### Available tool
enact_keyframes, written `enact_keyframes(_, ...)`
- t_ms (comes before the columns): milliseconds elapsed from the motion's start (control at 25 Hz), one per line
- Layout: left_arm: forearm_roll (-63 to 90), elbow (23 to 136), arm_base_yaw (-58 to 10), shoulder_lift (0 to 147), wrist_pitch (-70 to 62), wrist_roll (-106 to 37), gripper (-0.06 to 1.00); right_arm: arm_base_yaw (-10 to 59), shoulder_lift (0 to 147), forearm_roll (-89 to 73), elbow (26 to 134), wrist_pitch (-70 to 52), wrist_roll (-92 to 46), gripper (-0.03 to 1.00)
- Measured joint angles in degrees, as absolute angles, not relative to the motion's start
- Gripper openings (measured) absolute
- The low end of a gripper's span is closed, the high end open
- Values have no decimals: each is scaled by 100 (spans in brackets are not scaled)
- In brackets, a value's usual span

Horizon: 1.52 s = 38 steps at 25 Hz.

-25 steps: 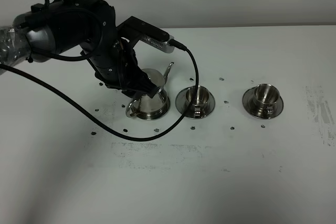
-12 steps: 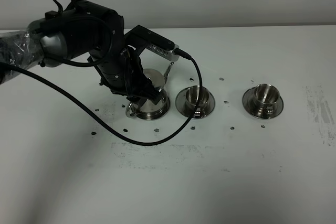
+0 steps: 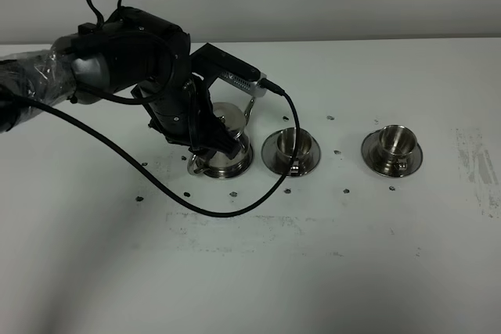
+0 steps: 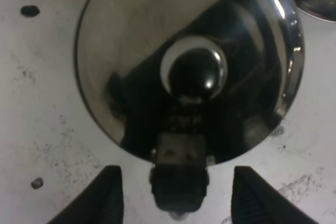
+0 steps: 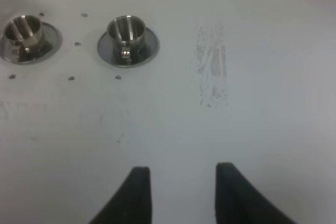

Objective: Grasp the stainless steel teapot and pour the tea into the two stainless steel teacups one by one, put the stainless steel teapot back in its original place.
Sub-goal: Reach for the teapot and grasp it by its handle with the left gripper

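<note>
steel teapot (image 4: 131,51) handle between left end effector (image 4: 176,171) fingers (image 4: 107,198) shows only from the wrist; grip: cannot tell.

The tabletop (image 3: 352,263) carries a row across the high view. The teapot (image 3: 233,156) stands on the tabletop at the left, the middle teacup (image 3: 292,143) is just beside it to the right, and the end teacup (image 3: 394,141) is well apart further right, each on its own cup saucer (image 3: 313,159). The left hand (image 3: 211,142) sits over the teapot with a finger on each side of the handle (image 4: 179,182), touching neither, and a cable (image 3: 227,207) loops over the tabletop in front of the teapot and the middle teacup.
</note>
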<state>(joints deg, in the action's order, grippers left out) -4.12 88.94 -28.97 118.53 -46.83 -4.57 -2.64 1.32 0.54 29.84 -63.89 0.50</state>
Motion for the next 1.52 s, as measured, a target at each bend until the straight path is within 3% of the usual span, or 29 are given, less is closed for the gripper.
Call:
enact_keyframes(1160, -306, 8894, -2923, 12105, -4424, -363, 47, -264, 132, 54, 2984, -6389, 50, 32)
enact_keyframes(1320, -306, 8894, -2923, 12131, -4424, -258, 39, -264, 132, 54, 2984, -6389, 50, 32)
enact_keyframes(1440, -298, 8894, -2923, 12131, -4405, -244, 20, -264, 132, 54, 2984, -6389, 50, 32)
enact_keyframes(1520, -292, 8894, -2923, 12131, -4386, -265, 20, -264, 132, 54, 2984, -6389, 50, 32)
